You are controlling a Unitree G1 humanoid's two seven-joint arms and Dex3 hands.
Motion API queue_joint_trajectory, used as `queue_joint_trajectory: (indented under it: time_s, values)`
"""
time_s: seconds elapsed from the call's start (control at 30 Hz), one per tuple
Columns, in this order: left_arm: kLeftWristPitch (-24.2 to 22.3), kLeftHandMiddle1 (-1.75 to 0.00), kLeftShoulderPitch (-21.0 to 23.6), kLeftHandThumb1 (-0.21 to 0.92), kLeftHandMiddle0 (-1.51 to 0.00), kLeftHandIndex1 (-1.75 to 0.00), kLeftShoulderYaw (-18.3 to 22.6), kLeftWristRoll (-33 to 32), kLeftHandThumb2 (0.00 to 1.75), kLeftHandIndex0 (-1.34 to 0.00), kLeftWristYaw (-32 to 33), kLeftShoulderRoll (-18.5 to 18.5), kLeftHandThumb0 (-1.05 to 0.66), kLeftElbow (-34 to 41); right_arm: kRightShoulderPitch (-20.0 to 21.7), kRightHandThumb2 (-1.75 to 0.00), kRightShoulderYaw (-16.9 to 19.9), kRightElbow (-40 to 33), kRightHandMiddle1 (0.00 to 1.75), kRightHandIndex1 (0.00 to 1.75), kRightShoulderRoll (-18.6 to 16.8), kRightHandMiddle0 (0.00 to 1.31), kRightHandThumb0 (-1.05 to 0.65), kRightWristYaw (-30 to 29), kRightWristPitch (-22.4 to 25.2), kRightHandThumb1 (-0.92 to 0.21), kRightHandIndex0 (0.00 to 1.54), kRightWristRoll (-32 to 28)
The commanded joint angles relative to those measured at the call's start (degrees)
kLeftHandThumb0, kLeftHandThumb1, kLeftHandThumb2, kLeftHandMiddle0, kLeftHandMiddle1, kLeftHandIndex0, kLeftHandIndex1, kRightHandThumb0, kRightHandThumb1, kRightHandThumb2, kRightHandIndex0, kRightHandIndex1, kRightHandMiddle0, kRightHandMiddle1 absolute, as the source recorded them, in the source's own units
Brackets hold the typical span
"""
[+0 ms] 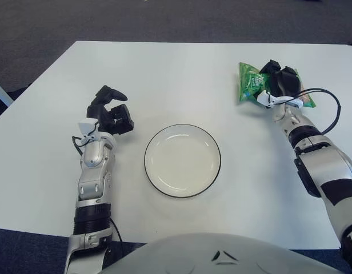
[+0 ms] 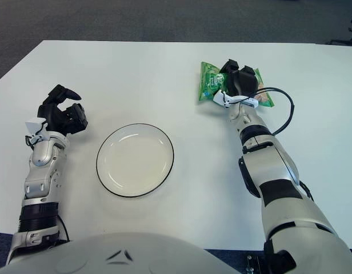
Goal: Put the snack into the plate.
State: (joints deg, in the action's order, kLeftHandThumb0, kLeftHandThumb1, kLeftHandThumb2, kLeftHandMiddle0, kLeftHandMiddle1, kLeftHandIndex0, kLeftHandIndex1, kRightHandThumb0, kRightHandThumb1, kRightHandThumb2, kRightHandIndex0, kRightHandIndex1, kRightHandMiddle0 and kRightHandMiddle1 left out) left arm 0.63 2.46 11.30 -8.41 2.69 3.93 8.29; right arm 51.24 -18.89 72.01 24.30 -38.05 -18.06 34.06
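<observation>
A green snack bag [image 1: 251,84] is at the right rear of the white table, tilted up in my right hand [image 1: 279,83], whose black fingers are curled around it. The bag's left end [image 2: 208,83] sticks out past the fingers. A white plate with a dark rim [image 1: 182,160] sits empty at the table's middle, well to the left of and nearer than the bag. My left hand [image 1: 110,111] shows left of the plate with its fingers relaxed and nothing in them.
The white table [image 1: 176,74] ends in a far edge with dark carpet beyond. A black cable [image 1: 327,108] loops beside my right wrist. My own grey torso [image 1: 222,254] fills the bottom of the view.
</observation>
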Motion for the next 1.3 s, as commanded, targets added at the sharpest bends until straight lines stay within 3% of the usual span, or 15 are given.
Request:
queue_joint_trajectory:
  time_s: [0.0, 0.3, 0.5, 0.67, 0.77, 1.0, 1.13, 1.27]
  values:
    - [0.9, -1.75, -3.8, 0.27, -1.27, -1.75, 0.1, 0.4, 1.37, -0.65, 0.3, -1.5, -0.50, -2.2, -2.2, -1.62, 0.9, -1.5, 1.75, 1.49, -1.3, 0.68, 0.00, 0.9, -1.9, 0.03, 0.93, -1.8]
    - [0.7, -1.75, -3.5, 0.27, -1.27, -1.75, 0.0, 0.0, 1.37, -0.65, -0.1, -1.3, -0.50, -2.8, -5.0, -1.63, 5.0, -13.2, 1.75, 1.58, -1.2, 0.64, 0.00, 4.8, -6.0, 0.00, 0.90, -6.7]
    - [0.6, -1.75, -3.2, 0.28, -1.27, -1.75, -0.1, 0.2, 1.36, -0.64, -0.1, -1.0, -0.50, -3.3, -7.9, -1.66, 7.4, -22.6, 1.75, 1.61, -1.0, 0.66, 0.00, 8.6, -4.9, 0.02, 0.90, -8.7]
    - [0.6, -1.75, -2.9, 0.28, -1.28, -1.75, -0.3, 0.8, 1.36, -0.64, 0.1, -0.8, -0.50, -3.6, -10.4, -1.70, 9.4, -32.2, 1.75, 1.61, -0.5, 0.68, 0.00, 12.0, -2.0, 0.06, 0.93, -9.3]
    - [0.5, -1.75, -2.8, 0.28, -1.28, -1.75, -0.4, 0.9, 1.36, -0.64, -0.1, -0.7, -0.50, -3.6, -12.1, -1.70, 11.7, -38.6, 1.75, 1.60, -0.6, 0.68, 0.00, 18.3, 0.8, 0.07, 0.94, -13.1]
    - [0.7, -1.75, -2.6, 0.28, -1.29, -1.75, -0.6, 0.9, 1.36, -0.64, -0.1, -0.8, -0.50, -3.8, -15.1, -1.70, 15.9, -52.3, 1.75, 1.60, -2.1, 0.67, 0.00, 26.5, 7.7, 0.06, 0.94, -19.0]
    - [0.7, -1.75, -2.5, 0.28, -1.30, -1.75, -0.7, 1.0, 1.36, -0.64, -0.1, -0.7, -0.50, -3.9, -18.0, -1.70, 16.0, -63.2, 1.75, 1.61, -3.9, 0.66, 0.00, 27.9, 11.6, 0.06, 0.94, -18.4]
    - [1.1, -1.75, -2.1, 0.28, -1.30, -1.75, -1.1, 1.4, 1.37, -0.65, -0.1, -0.7, -0.50, -4.6, -20.9, -1.70, 15.4, -69.2, 1.75, 1.63, -4.8, 0.66, 0.00, 29.4, 11.7, 0.05, 0.93, -18.2]
